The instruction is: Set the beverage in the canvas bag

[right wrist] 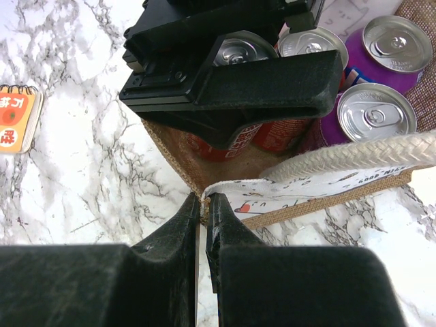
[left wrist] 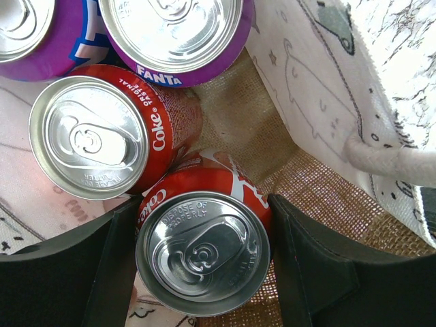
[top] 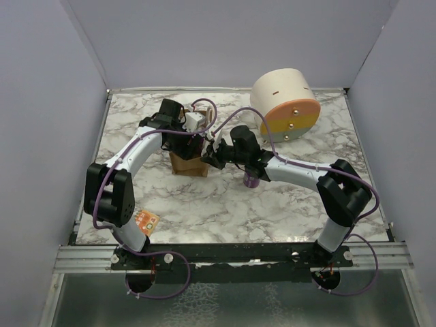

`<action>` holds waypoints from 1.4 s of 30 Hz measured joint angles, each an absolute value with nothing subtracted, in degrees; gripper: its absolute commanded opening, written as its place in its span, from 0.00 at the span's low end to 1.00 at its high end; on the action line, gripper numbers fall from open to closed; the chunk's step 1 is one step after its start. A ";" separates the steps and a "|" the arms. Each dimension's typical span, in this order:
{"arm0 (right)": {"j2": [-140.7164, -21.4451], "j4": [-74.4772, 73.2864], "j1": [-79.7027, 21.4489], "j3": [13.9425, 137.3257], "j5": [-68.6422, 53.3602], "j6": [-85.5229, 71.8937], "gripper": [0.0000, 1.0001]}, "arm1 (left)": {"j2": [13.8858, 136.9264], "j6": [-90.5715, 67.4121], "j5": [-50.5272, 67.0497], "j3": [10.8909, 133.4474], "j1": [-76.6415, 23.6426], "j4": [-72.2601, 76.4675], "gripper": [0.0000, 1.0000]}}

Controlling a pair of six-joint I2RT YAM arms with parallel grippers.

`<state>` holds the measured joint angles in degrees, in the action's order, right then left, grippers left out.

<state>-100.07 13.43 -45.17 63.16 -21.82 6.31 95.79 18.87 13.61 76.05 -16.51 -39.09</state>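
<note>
The tan canvas bag (top: 187, 165) stands at the table's middle, open at the top. My left gripper (left wrist: 203, 255) is shut on a red Coke can (left wrist: 203, 252) and holds it upright inside the bag (left wrist: 238, 122). Beside it in the bag are another Coke can (left wrist: 88, 136) and two purple Fanta cans (left wrist: 174, 37). My right gripper (right wrist: 203, 199) is shut on the bag's near corner rim (right wrist: 225, 187), by a cream handle (right wrist: 354, 153). In the top view the left gripper (top: 192, 144) is over the bag and the right gripper (top: 209, 154) is at its right side.
A large cream cylinder with an orange-yellow face (top: 285, 102) lies at the back right. A purple can (top: 251, 180) stands on the marble under my right arm. A small orange notepad (top: 146, 219) lies at the front left, also in the right wrist view (right wrist: 17, 119).
</note>
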 measured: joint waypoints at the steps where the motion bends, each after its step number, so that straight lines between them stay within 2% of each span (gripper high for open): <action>1: -100.07 13.43 -45.17 63.16 -21.82 6.33 0.01 | 95.81 18.81 13.58 76.05 -16.51 -39.11 0.59; 42: -100.07 13.26 -45.43 63.37 -23.20 7.14 0.01 | 98.83 18.94 12.36 79.31 -16.49 -43.88 0.97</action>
<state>-100.07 13.26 -45.43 63.37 -23.20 7.14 98.83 18.94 12.36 79.31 -16.49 -43.88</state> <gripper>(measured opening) 0.062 0.948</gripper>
